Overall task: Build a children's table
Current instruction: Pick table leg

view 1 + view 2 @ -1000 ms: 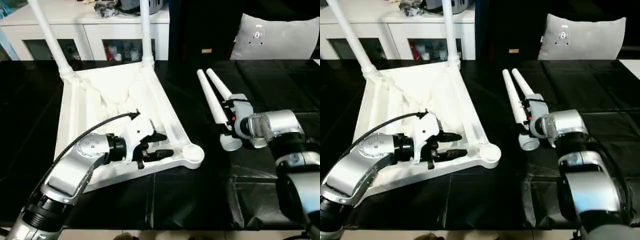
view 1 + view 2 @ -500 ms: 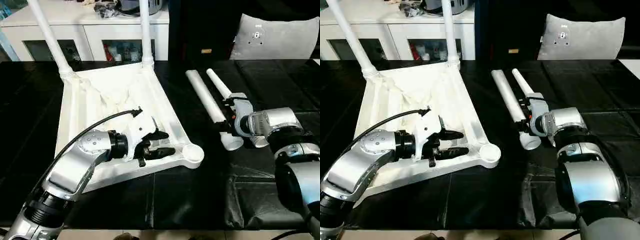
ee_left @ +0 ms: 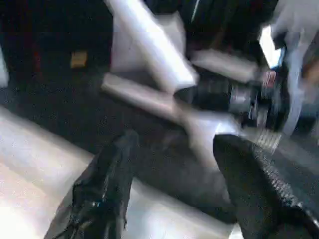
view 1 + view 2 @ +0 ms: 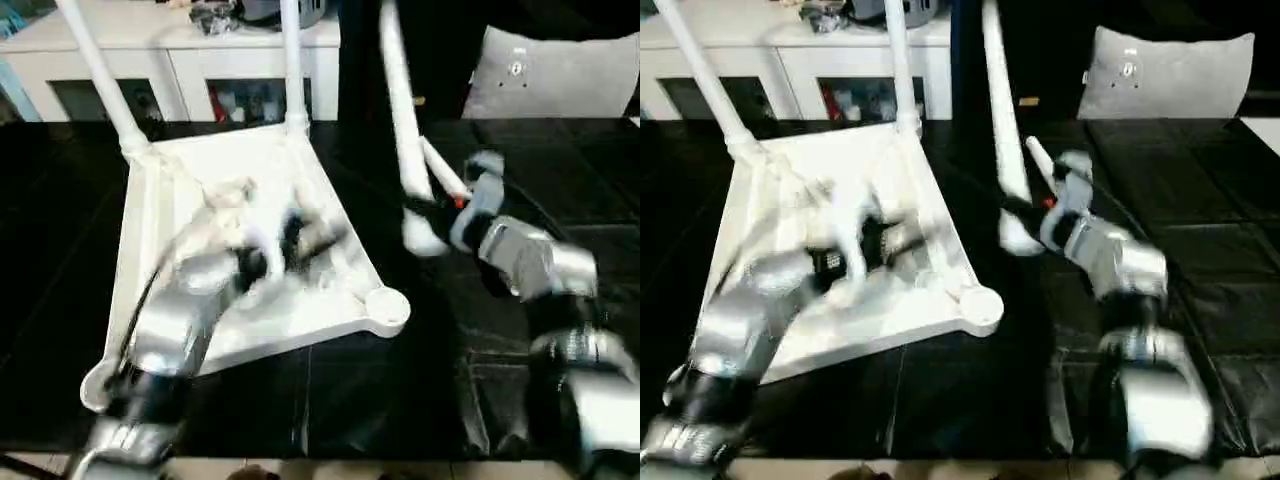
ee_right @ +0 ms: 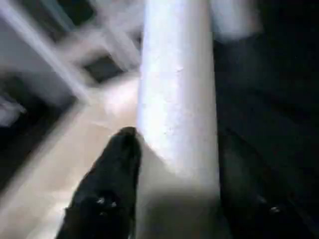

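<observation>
The white tabletop lies underside up on the black table, with two legs standing in its far corner sockets. Its near right socket stands bare. My right gripper is shut on a third leg, held nearly upright just right of the tabletop; in the right wrist view the leg sits between the fingers. The fourth leg lies on the table behind that gripper. My left gripper hovers blurred over the ribbed underside, open, with nothing between its fingers.
A white cabinet runs along the far side behind the table. A grey cushion leans at the far right. Black sheeting covers the table between the tabletop and the near edge.
My right gripper has swung one leg up from lying flat to nearly upright and carried it toward the tabletop. My left arm has moved farther in over the tabletop.
</observation>
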